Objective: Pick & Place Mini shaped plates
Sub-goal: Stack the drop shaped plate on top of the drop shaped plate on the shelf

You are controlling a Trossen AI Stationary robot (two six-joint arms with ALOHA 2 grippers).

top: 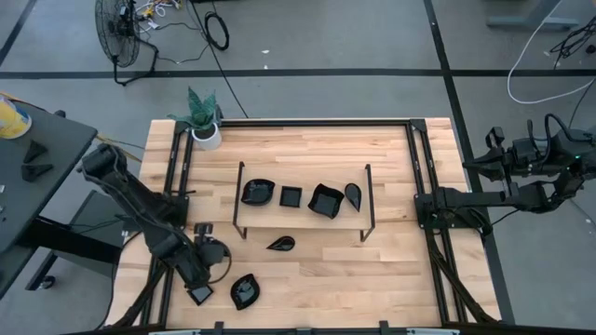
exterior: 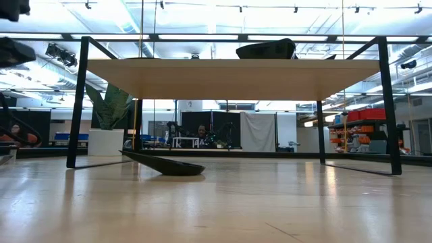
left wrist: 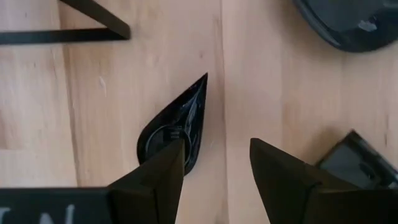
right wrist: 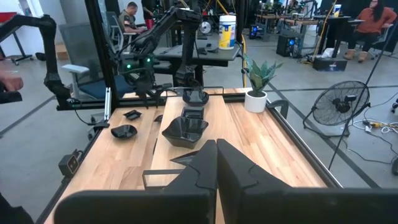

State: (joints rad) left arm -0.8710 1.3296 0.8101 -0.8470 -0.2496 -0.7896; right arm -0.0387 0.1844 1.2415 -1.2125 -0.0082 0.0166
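Hovering low over the pale wooden counter (top: 307, 270), the left hand (left wrist: 214, 171) was held open and empty above a glossy black teardrop plate (left wrist: 174, 130). The right hand (right wrist: 216, 163) was parked shut at the counter's right edge.

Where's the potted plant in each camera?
High: potted plant at the table's top left corner.
Low: plant at left, beside the black frame's leg.
Left wrist: not in it.
Right wrist: plant on the table edge, beyond the plates.
Shared landmark: the black frame.
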